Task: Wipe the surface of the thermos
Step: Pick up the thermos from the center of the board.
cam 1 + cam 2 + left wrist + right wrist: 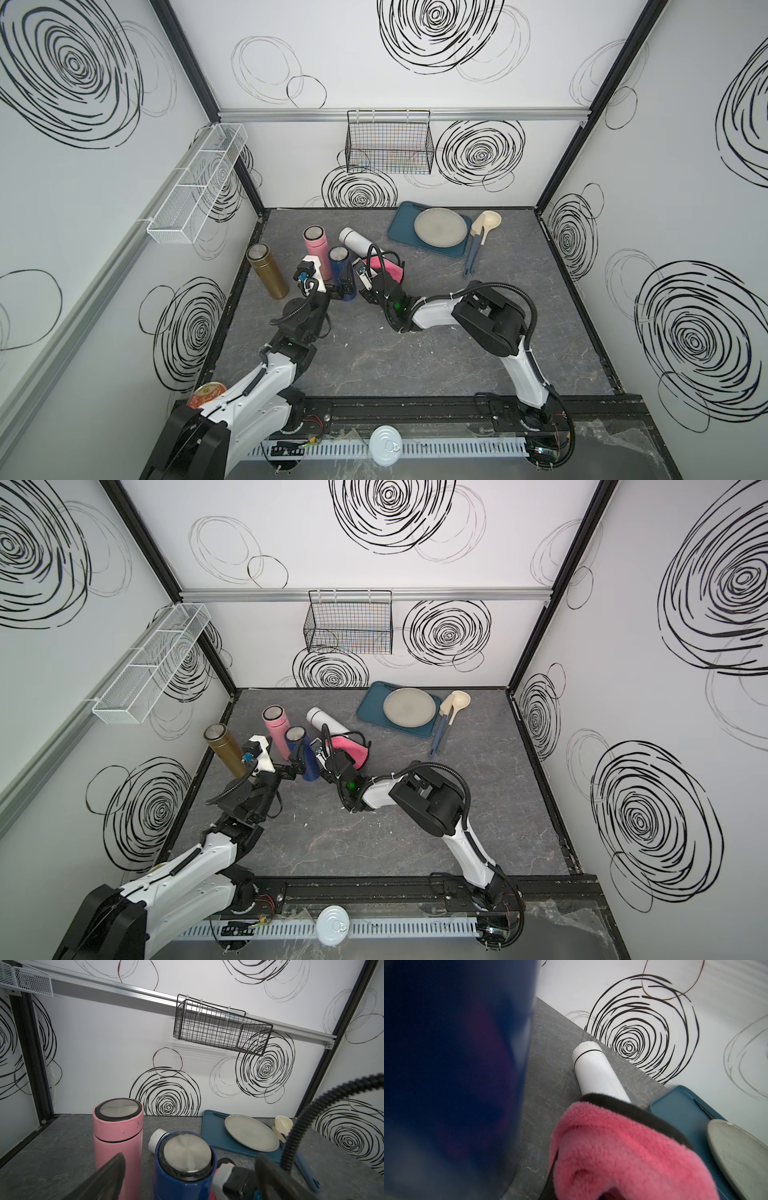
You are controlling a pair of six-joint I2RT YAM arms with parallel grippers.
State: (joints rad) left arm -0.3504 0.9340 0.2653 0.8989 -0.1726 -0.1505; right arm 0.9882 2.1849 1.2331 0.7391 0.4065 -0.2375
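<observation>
Blue thermos (338, 262) stands upright between the jaws of my left claw (191, 1156). That claw is spread wide, a finger on either side of the body, and the left wrist view shows a gap on both sides, so it has hold of nothing

Grey table (415, 353) is under everything. Teal tray (403, 224) sits well beyond my right claw (374, 276), toward the back wall, with a grey plate (440, 226) lying flat on it

Gold thermos (266, 270) stands upright on the outer side of the left claw, near the wall. Pink thermos (118, 1132) stands upright just past the left claw's tips, beside the blue one. White thermos (593, 1070) lies on its side beyond the right claw, cap end toward the back wall

Right claw is clamped tight on a bunched pink cloth (623, 1147) with a dark edge. Its fingers are buried in the fabric in the right wrist view. The cloth is just beside the blue thermos with bare table showing between them. It overlaps the near end of the white thermos and I can't tell if they touch

Cream spoon (488, 220) and blue-handled spatula (473, 249) lie past the tray's right edge, well away from both claws
</observation>
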